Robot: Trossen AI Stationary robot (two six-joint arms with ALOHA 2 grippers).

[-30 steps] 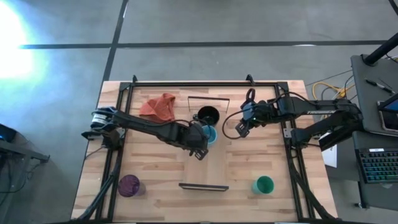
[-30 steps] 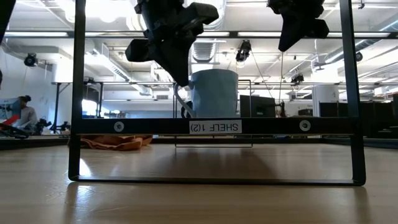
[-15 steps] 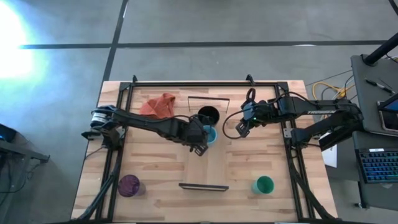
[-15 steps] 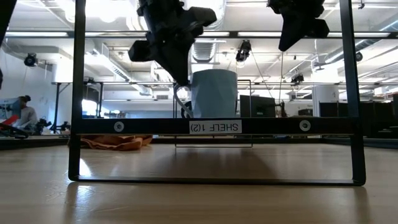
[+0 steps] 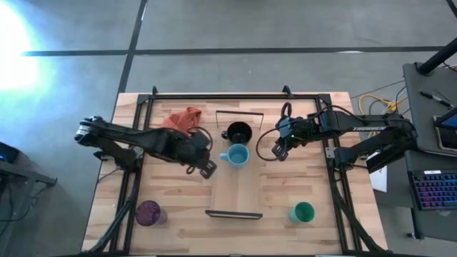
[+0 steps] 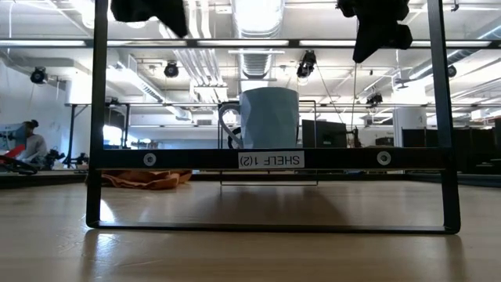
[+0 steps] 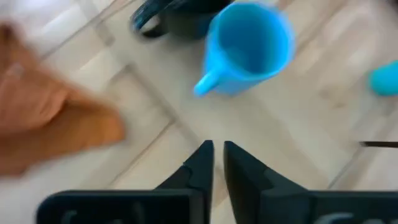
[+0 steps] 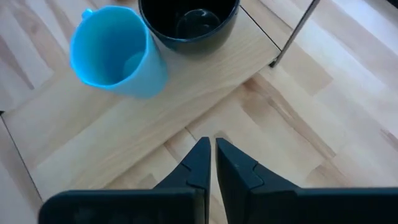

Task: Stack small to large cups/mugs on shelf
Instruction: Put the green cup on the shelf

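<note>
The light blue cup [image 5: 235, 155] stands upright on the wooden shelf [image 5: 239, 189], its handle [image 7: 208, 84] toward the table's left. The black cup [image 5: 238, 133] stands just behind it on the shelf's far end. The purple cup [image 5: 148, 212] stands on the table near left, and the green cup [image 5: 303, 211] near right. My left gripper [image 5: 207, 170] is shut and empty, raised left of the shelf. My right gripper [image 5: 275, 151] is shut and empty, raised right of the shelf. In the low view the blue cup [image 6: 270, 117] shows above the shelf's labelled rail [image 6: 270, 159].
An orange cloth [image 5: 184, 120] lies on the table at the far left of the shelf. Dark metal frame rails [image 5: 132, 178] run along the table's left and right sides. Bare wood lies between the shelf and the two near cups.
My left gripper has drawn away from the blue cup's handle, going toward the table's left edge and up. The blue cup stays standing upright on the shelf where it was.
</note>
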